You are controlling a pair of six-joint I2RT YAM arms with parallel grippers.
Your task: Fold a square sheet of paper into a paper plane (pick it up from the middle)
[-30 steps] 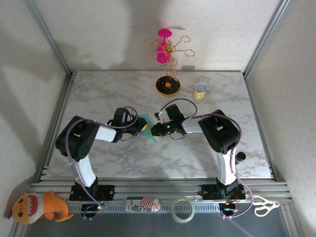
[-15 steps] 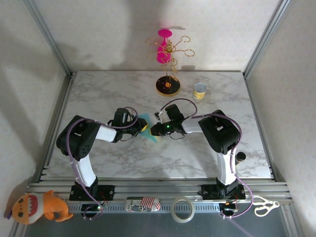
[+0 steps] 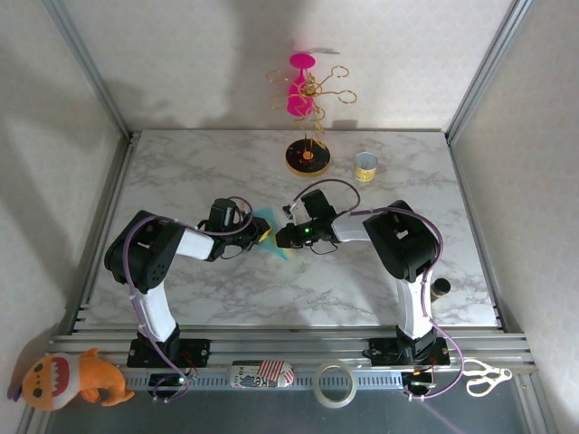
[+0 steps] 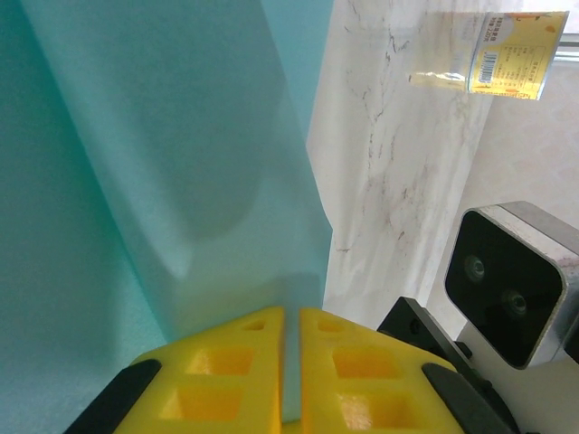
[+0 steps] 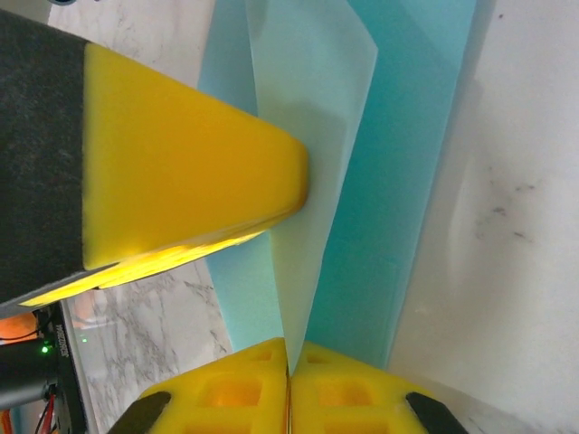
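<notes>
Teal-blue thin paper square (image 4: pixel 181 136), part-folded, hangs between the end effectors. Left end effector (image 4: pixel 291 315) and right end effector (image 5: pixel 288 351) each pinch one edge. Nothing has shifted this past second; probably holding the crease.

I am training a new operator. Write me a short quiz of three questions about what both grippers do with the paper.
1. True or false: the left gripper is shut on the thin teal-blue paper sheet.
2. The right gripper is: A) wide open; B) shut on the same sheet; C) holding scissors.
3. What stands at the back of the white marble table, right of the round black-and-yellow stand base?

Key: 1 true; 2 B; 3 the small yellow can.
</notes>
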